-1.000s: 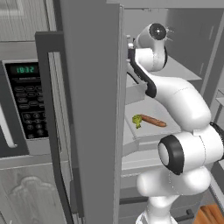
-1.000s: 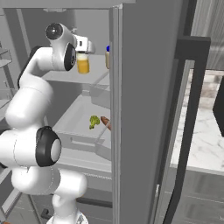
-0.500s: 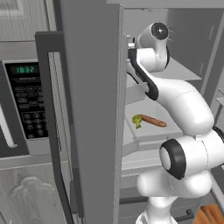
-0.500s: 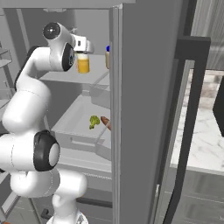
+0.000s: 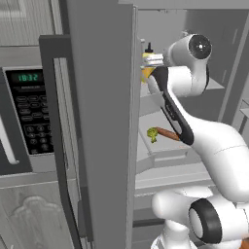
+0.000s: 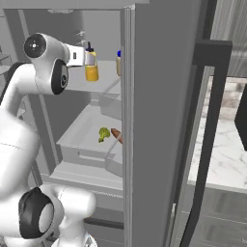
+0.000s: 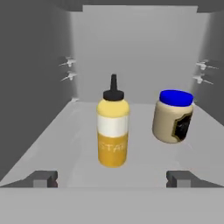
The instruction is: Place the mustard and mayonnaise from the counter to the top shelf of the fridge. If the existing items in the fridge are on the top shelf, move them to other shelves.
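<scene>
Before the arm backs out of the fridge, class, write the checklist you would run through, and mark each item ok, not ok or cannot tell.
1. Mustard upright on the top shelf: ok.
2. Mayonnaise on the same shelf, apart from the mustard: ok.
3. Gripper open, holding nothing: ok.
4. Fingertips short of the bottle, not touching it: ok.
5. Broccoli and sausage on a lower shelf, not the top one: ok.
6. Nothing behind the arm on its way out: cannot tell.
</scene>
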Motion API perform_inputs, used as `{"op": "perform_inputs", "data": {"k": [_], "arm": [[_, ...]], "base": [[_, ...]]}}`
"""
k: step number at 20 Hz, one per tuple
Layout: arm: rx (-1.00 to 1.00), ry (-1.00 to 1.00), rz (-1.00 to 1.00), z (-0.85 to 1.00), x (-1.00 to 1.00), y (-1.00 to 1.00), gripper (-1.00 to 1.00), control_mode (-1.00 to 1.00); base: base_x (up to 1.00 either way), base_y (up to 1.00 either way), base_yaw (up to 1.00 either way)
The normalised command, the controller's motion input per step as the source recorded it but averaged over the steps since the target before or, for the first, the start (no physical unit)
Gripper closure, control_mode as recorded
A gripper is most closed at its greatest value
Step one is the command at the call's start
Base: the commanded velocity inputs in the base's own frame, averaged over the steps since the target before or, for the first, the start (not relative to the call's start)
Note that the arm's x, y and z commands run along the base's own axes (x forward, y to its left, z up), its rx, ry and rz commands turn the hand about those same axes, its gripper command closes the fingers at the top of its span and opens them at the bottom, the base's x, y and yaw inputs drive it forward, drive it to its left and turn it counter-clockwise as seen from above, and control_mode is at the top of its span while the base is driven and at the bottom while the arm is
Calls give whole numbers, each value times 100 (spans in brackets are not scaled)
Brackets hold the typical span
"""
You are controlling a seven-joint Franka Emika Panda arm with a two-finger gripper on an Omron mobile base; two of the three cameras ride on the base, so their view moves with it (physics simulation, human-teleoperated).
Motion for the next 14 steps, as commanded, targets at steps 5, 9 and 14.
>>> {"op": "perform_inputs", "data": {"k": [5, 9, 14], "arm": [[4, 0, 0, 24, -100, -19, -100, -100], [0, 8, 0, 15, -100, -4, -100, -100], [0, 9, 0, 0, -100, 0, -100, -100]], "base": [[0, 0, 0], [0, 0, 0], [0, 0, 0]]}}
